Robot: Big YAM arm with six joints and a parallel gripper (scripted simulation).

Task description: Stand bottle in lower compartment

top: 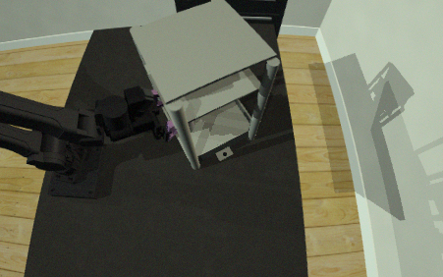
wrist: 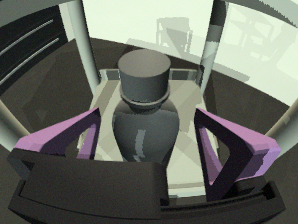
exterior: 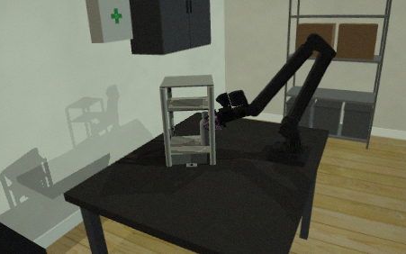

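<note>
The grey bottle point(wrist: 144, 115) stands upright, cap up, between my purple fingers in the wrist view, with a gap on each side. It rests on the pale floor of the lower compartment of the grey shelving unit point(exterior: 188, 119). In the exterior view the bottle point(exterior: 203, 129) stands behind the unit's front right post. My gripper point(wrist: 147, 113) is open around the bottle and does not touch it. In the top view the gripper point(top: 164, 115) reaches into the unit point(top: 206, 79) from its side, and the bottle is hidden by the shelves.
The unit's posts point(top: 185, 134) stand close on both sides of my fingers. A small white tag point(top: 224, 153) lies on the black table in front of the unit. A wall runs just behind the unit. My arm's base point(exterior: 290, 152) sits on the table's right side in the exterior view.
</note>
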